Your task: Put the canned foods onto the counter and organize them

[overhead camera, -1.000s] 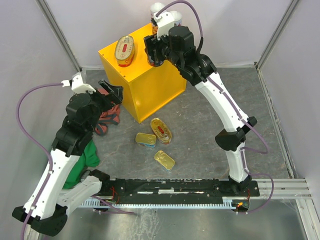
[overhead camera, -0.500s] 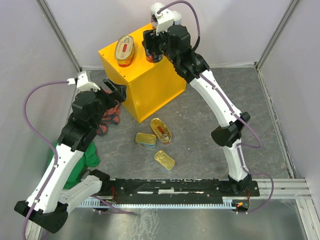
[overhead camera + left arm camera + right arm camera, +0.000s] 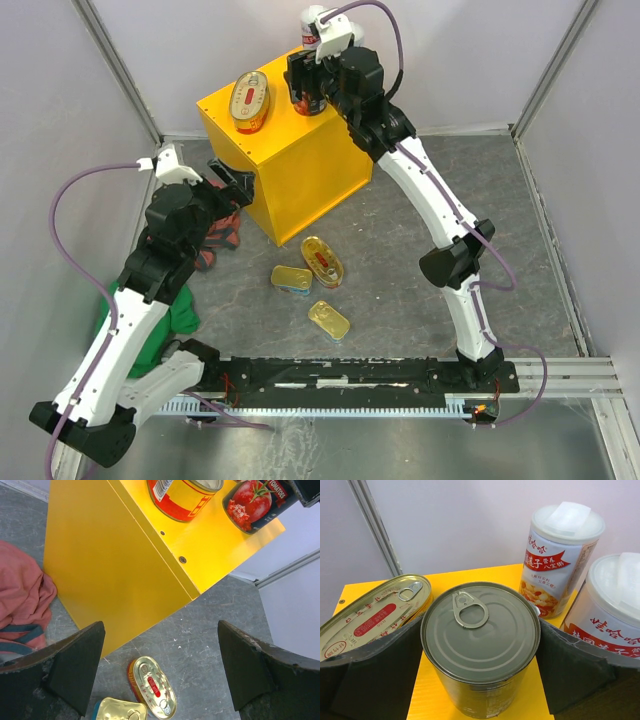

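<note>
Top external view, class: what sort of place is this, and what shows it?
Probably a robot test enclosure, not a kitchen: plain panel walls, two arms bolted to a rail, and a yellow box serving as counter.

Yellow counter (image 3: 300, 170); grey-lidded dark can (image 3: 480, 625); red-labelled white cylinders (image 3: 560, 555); gold tins (image 3: 329, 320); grey stone-patterned floor (image 3: 390, 300).

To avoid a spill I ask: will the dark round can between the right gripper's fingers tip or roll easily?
Probably steady when upright: the dark round can looks broad for its height, and it is held upright over the yellow box. Its smooth metal wall may slip in the right gripper. Laid on its side, it would likely roll.
</note>
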### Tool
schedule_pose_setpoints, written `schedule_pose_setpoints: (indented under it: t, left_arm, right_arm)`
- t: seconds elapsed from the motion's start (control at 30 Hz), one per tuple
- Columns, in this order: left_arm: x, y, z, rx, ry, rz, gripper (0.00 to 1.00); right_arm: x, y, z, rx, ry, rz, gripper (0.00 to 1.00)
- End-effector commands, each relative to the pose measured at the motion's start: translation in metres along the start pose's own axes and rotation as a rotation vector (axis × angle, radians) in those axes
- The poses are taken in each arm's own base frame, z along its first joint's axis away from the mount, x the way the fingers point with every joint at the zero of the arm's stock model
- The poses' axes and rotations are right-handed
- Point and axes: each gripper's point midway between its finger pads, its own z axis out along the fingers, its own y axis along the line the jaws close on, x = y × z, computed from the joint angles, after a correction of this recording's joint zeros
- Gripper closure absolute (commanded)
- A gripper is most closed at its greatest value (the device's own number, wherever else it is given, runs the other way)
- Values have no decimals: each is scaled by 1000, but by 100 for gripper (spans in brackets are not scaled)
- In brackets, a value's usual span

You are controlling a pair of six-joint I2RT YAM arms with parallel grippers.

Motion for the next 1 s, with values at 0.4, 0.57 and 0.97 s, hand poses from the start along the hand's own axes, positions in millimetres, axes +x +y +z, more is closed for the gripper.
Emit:
schedule_pose_setpoints:
  t: [0.4,0.57,0.97]
  left_arm:
    - [-18,-7,-4,29,-81,-44,0]
    - [-22,-7,-1,20,-97,-53,0]
    - [-34,-11,10,-8,-132,-66,2]
  right_arm:
    - [-98,3,-50,-50,-205,7,1]
    - [-106,-3,-67,-27,-204,-7,2]
    - [-62,-3,-85,-31,-69,21,76]
